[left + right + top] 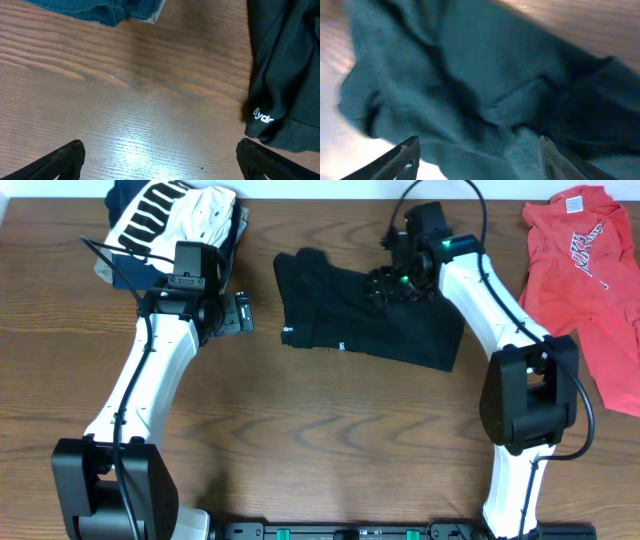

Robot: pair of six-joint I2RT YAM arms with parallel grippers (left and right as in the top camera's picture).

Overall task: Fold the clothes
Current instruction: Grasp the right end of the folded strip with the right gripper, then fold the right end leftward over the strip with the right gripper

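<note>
Over the brown wooden table (330, 440), the left gripper (238, 313) hovers spread wide and empty, just beside the rumpled black fabric garment (330, 310) lying mid-table. The right gripper (392, 283), its jaws also parted, sits over that garment's far part; a coral-red printed T-shirt (585, 270) lies far right

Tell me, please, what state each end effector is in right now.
Left end effector: open, empty, above the wooden table.
Right end effector: open, over the black garment.

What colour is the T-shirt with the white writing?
The T-shirt is coral red; the overhead view shows it best.
</note>
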